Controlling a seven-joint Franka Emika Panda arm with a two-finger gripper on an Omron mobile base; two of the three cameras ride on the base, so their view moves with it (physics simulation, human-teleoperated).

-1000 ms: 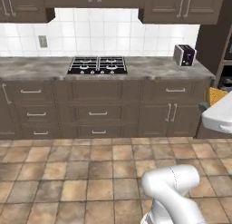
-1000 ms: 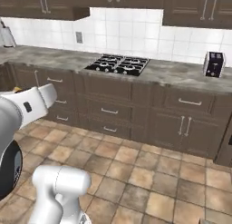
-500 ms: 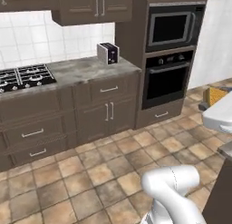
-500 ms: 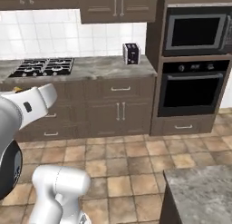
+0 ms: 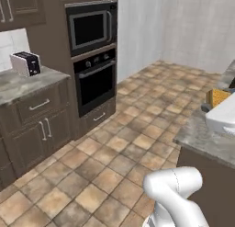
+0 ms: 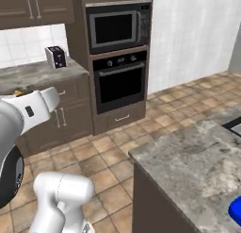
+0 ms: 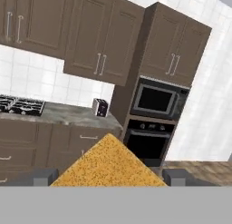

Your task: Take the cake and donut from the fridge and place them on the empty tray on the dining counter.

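Right between the finger tips [image 7: 45, 177] sits the cake [image 7: 108, 164], a speckled yellow-orange wedge filling the gap of the gripper [image 7: 110, 177] from one dark tip to the other, jaws spread wide and clamped on it, its pointed corner jutting forward past the tips. From the left base camera that same orange chunk [image 5: 216, 97] peeks out beside the white forearm, held up short of the dining counter [image 5: 202, 138], whose grey marbled top shows behind the arm. From the right base camera the white forearm [image 6: 28, 112] reaches off to the left, with the stone counter edge [image 6: 188, 156] close on its other side and a bright blue thing [image 6: 236, 209] at the counter's near corner, too cut off to name. Beyond the cake, further ahead of the hand, stands the wall oven [image 7: 146, 145] with the microwave [image 7: 154, 100] above it, a toaster [image 7: 100, 107] on the worktop beside them, and a hob [image 7: 20, 105] further along that worktop.
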